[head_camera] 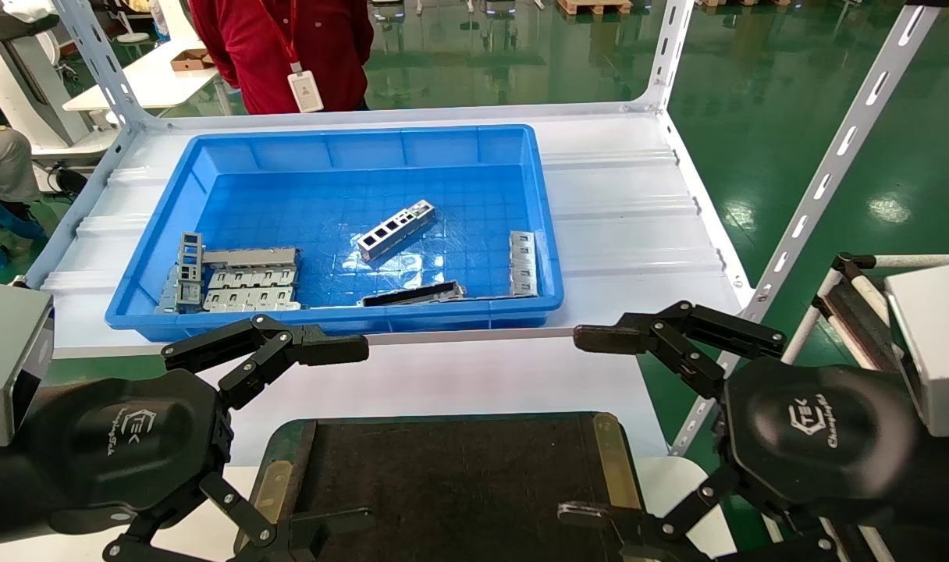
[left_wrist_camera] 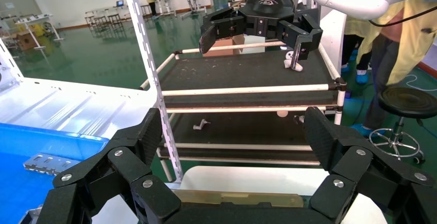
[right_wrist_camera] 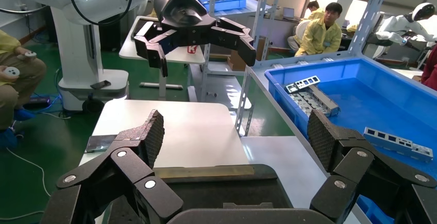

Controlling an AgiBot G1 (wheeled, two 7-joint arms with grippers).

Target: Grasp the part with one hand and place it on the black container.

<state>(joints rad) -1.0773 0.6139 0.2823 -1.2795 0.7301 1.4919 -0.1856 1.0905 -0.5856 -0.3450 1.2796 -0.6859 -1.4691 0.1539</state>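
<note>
Narrow silver-grey metal bracket with rectangular cutouts (head_camera: 396,229) lies diagonally mid-floor in the large blue plastic bin (head_camera: 209,160), bare floor all round it. The left wrist view misses it. The flat black tray with brass side strips (head_camera: 451,484) sits nearer, between left gripper (head_camera: 338,441) and right gripper (head_camera: 588,425), both spread wide, holding nothing.

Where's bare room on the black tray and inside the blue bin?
The black container is bare between its brass strips. In the blue bin, the far half is free; the near-left corner is crowded with grey plates, and the part lies mid-bin.
</note>
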